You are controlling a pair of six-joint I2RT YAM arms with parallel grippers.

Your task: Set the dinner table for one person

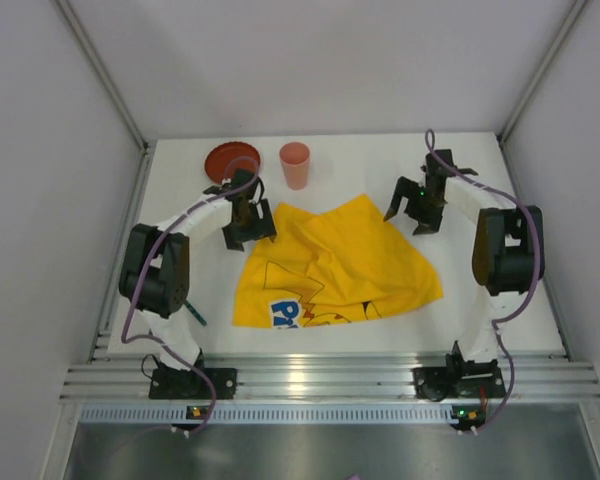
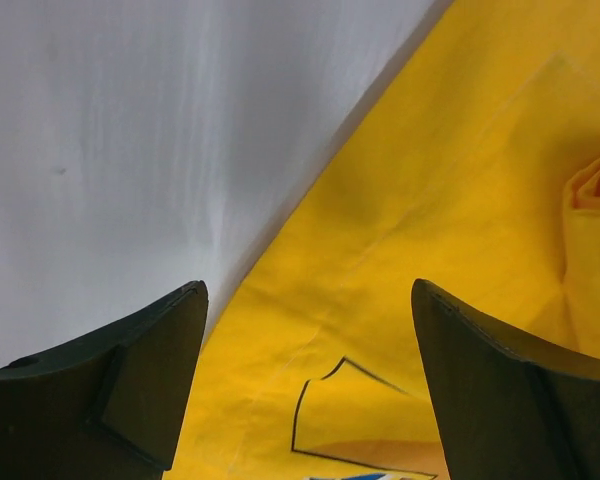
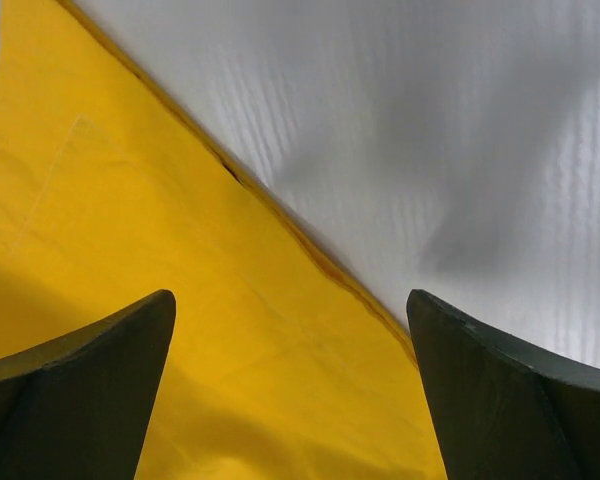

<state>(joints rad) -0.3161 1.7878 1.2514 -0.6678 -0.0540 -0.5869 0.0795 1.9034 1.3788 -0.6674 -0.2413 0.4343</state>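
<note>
White dinner table, yellow cloth, grey walls.

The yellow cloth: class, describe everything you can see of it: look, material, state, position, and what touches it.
The yellow cloth looks like thin fabric with a stitched hem, printed with a black-outlined cartoon and blue lettering toward its near edge. It lies rumpled, not flat, on the white dinner table, near its middle. The open left claw is at its far left edge, the open right claw at its far right edge; neither grips it, and contact cannot be told.
</note>
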